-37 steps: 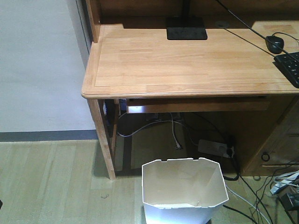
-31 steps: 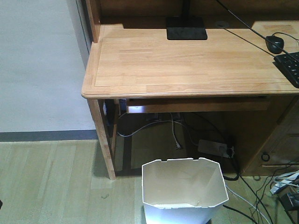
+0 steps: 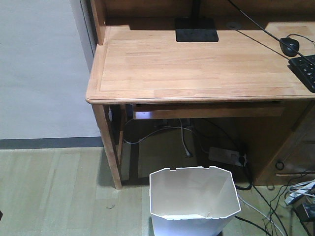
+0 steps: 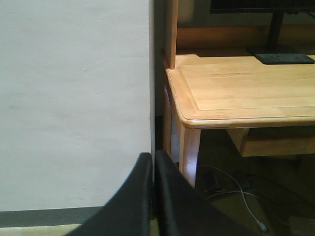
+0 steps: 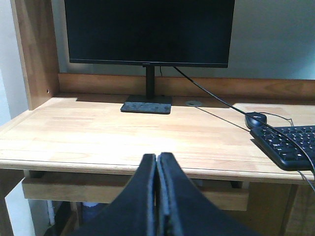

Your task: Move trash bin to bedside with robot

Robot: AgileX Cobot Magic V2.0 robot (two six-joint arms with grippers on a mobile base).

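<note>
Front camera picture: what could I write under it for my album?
A white faceted plastic trash bin stands on the pale wooden floor before a light wooden desk, with a white power strip underneath.

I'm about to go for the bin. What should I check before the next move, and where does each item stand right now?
1. Trash bin located: ok. It stands upright on the floor in front of the desk, at the bottom edge of the front view.
2. Bin interior empty: ok, as far as the front view shows.
3. Left gripper ready to grasp: not ok. Its jaws are shut on nothing and it faces the desk corner.
4. Right gripper ready to grasp: not ok. It is shut, empty and faces the desk.
5. Path clear of floor cables: not ok. They lie just right of the bin.
6. Bedside in sight: cannot tell. No view shows it.
</note>
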